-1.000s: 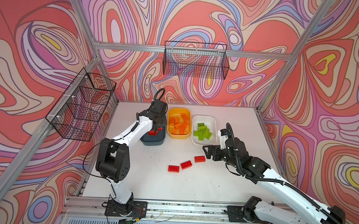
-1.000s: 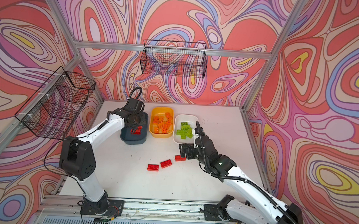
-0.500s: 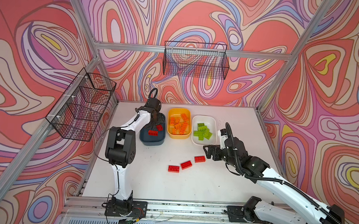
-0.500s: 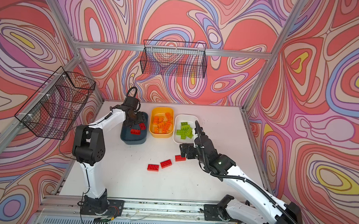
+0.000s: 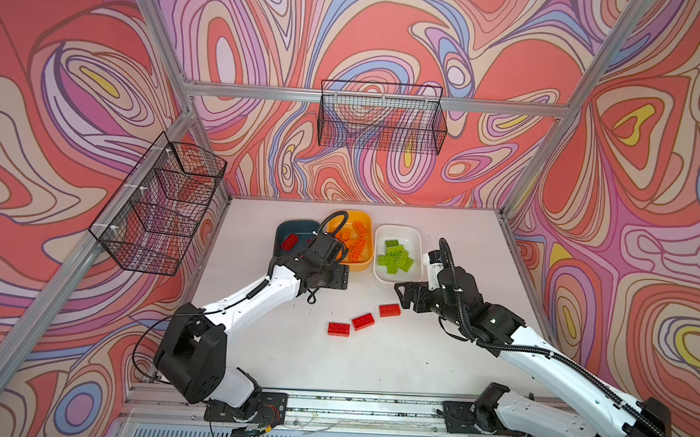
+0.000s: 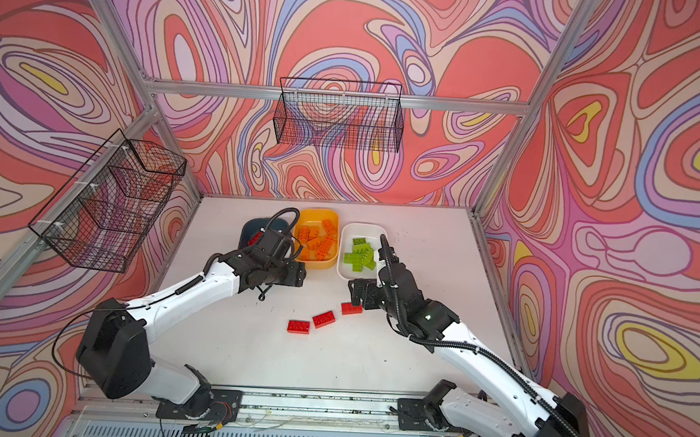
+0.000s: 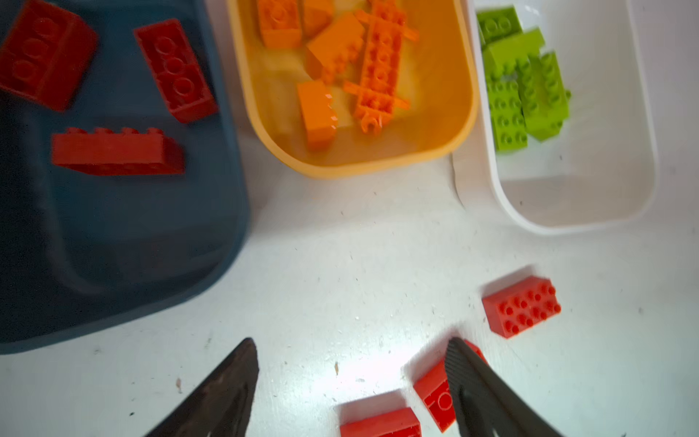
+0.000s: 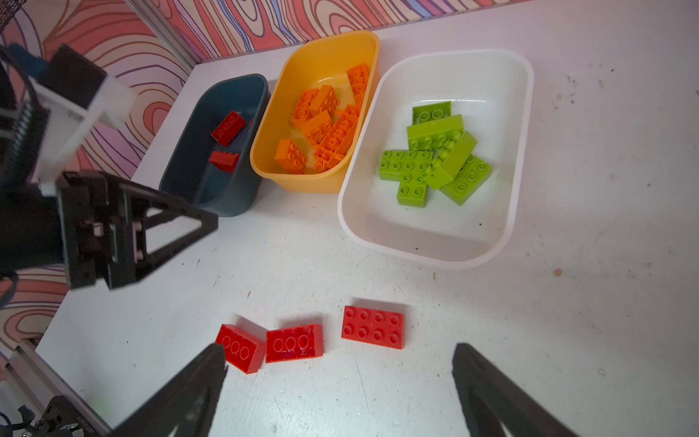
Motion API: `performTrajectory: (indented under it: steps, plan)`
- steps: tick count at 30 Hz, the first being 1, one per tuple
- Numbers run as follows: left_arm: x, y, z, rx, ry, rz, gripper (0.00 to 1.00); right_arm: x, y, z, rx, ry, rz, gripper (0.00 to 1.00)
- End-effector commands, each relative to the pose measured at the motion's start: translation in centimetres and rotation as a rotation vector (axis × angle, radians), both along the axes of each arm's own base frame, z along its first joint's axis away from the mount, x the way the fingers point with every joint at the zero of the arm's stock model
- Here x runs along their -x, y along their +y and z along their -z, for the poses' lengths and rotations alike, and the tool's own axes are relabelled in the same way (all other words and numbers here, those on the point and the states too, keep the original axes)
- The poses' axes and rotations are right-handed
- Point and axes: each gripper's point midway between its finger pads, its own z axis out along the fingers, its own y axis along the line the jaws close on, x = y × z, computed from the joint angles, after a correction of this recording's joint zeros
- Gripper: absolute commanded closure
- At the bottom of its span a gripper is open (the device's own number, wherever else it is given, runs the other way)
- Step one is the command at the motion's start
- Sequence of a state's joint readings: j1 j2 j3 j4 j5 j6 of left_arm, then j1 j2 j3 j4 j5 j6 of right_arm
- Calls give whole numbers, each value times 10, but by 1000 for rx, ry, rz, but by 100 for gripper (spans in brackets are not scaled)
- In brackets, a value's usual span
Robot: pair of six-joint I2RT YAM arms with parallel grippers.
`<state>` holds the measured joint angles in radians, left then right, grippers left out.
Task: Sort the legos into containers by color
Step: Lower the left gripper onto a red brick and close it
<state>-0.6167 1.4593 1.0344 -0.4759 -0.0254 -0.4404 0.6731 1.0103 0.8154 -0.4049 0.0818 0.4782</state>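
Clearing the last red legos

Three red legos [image 8: 294, 342], glossy hard blocks, lie loose on the scuffed white desk [image 8: 567, 302]. Left pincer [image 7: 351, 352] and right pincer [image 8: 338, 355] both gape wide, holding nothing. Best to straddle one brick's long sides squarely. At eleven o'clock from them sits the smooth teal tray [image 8: 227, 200]; yellow tray [image 8: 314, 185] and white tray [image 8: 416, 249] hold orange and green.

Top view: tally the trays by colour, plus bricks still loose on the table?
Dark teal plastic tray: 1
Yellow plastic tray: 1
White plastic tray: 1
Loose red studded plastic bricks: 3
Total: 6
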Motion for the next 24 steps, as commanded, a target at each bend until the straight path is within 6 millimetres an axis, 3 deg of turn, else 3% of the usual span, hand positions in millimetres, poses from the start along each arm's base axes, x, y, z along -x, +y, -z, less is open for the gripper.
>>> performTrajectory:
  steps: [1,6,11,24]
  plan:
    - [21,-20,13,2,-13,138,20,5,0,-11,-42,-14,-5,2]
    - [55,-60,34,-59,-5,341,19,14,-8,-16,-62,-13,9,2]
    - [73,-94,54,-108,25,494,19,22,-16,-17,-78,-12,29,2]
    - [66,-99,93,-205,52,501,19,28,-26,-18,-72,-14,52,2]
